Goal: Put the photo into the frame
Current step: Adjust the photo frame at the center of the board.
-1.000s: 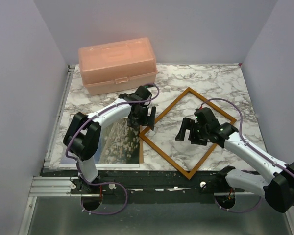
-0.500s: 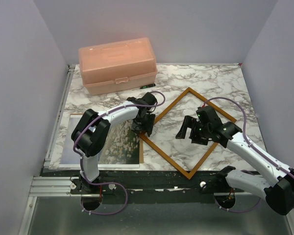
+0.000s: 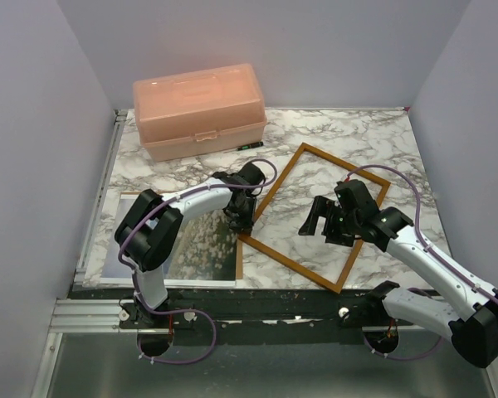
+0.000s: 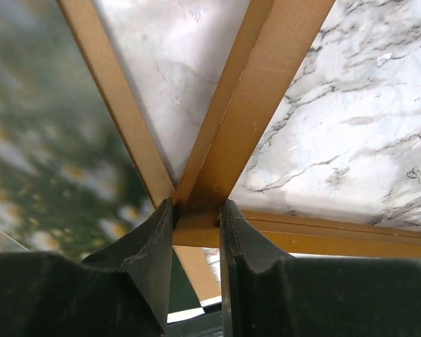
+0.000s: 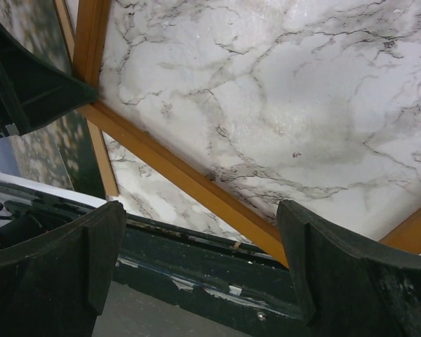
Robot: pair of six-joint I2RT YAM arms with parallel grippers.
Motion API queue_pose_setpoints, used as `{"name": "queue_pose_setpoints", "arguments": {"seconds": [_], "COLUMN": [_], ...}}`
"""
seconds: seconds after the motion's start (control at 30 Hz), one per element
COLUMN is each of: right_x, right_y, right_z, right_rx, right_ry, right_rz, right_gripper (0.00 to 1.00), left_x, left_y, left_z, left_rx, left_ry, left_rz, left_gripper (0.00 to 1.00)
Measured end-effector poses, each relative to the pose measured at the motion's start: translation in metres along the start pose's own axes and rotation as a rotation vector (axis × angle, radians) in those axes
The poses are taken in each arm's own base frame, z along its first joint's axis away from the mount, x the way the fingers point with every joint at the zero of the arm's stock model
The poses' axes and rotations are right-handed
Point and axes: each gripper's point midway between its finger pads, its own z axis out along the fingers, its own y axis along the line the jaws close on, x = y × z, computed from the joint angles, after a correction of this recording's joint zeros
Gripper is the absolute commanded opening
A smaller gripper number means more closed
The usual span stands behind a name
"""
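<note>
Black left claw [image 4: 196, 210] was clenched on the left corner of the orange-brown frame [image 3: 290, 264], which was laid flat and skewed on the marble table [image 3: 357, 133]. Photo [image 3: 203, 249] was seen face-up just left of that corner. Right claw [image 5: 200, 210] was held wide open above the frame's inside.

- No text, label, brand, number or sign can be read in any view.
- The frame [image 3: 290, 264], the photo [image 3: 195, 249] and the pink box [image 3: 199, 108] show no legible marking.
</note>
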Motion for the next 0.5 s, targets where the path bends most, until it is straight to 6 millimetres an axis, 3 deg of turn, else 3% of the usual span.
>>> {"name": "queue_pose_setpoints", "arguments": {"seconds": [0.17, 0.5], "right_x": [0.001, 0.001], "right_y": [0.0, -0.001], "right_z": [0.0, 0.0], "right_rx": [0.002, 0.004], "right_ry": [0.002, 0.005], "right_rz": [0.0, 0.0], "right_gripper": [0.98, 0.98], "left_x": [0.013, 0.037], "left_y": [-0.005, -0.039], "left_z": [-0.002, -0.001], "left_rx": [0.006, 0.029], "left_ry": [0.007, 0.036], "left_rz": [-0.055, -0.14], "left_gripper": [0.0, 0.0]}}
